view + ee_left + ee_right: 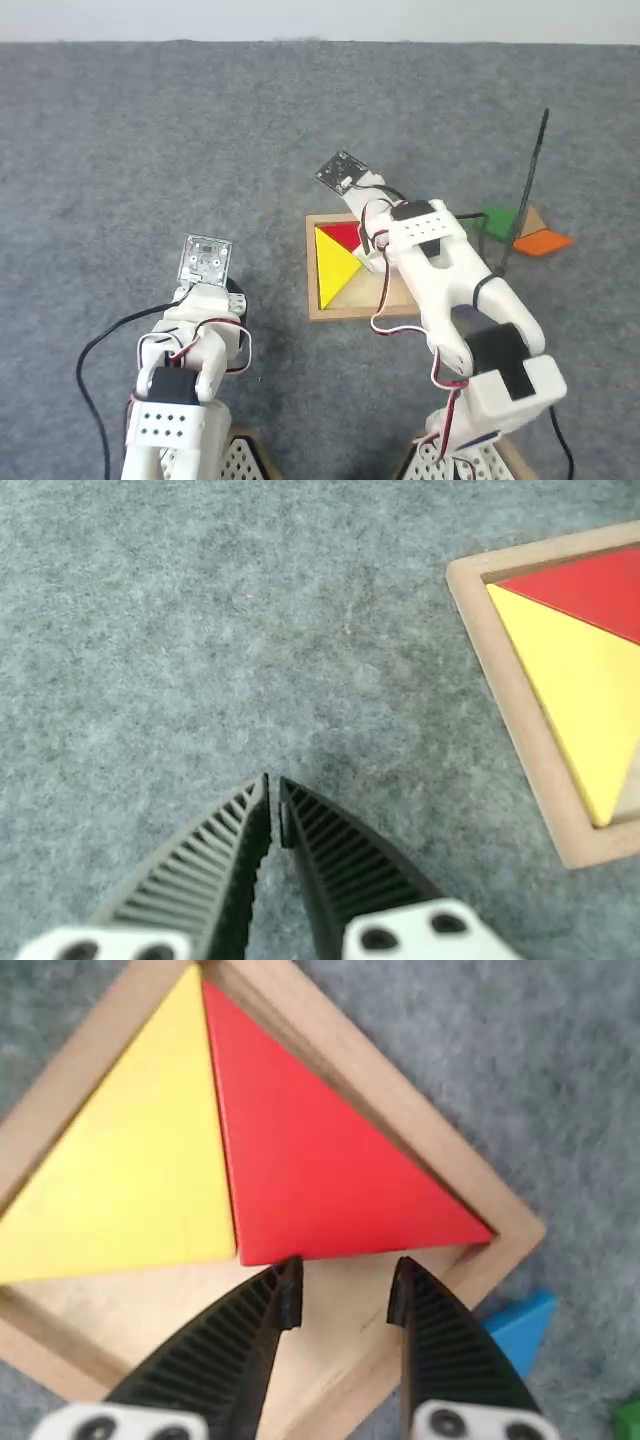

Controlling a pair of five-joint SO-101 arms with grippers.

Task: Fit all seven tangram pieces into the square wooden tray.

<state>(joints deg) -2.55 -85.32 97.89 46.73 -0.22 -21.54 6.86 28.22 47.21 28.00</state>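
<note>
Surface: a grey felt mat (150, 130) covers the table.
High view: the wooden tray (320, 310) holds a yellow triangle (335, 265) and a red triangle (342, 236), edge to edge. A green piece (497, 220) and an orange piece (543, 241) lie on the mat off the tray's right side.
Left wrist view: the left gripper (272, 790) hangs over bare mat near a tray corner, its jaws closed together and empty.
Right wrist view: the right gripper (345, 1295) hangs over the tray's bare floor, just beside the red triangle's edge. Its jaws are apart, gripping nothing. A blue piece (520, 1325) lies just outside a tray corner.

Left gripper (274, 782), jaws closed, above the grey carpet (150, 630), apart from the wooden tray (515, 715) holding a red triangle (590, 585) and a yellow triangle (580, 700).
</note>
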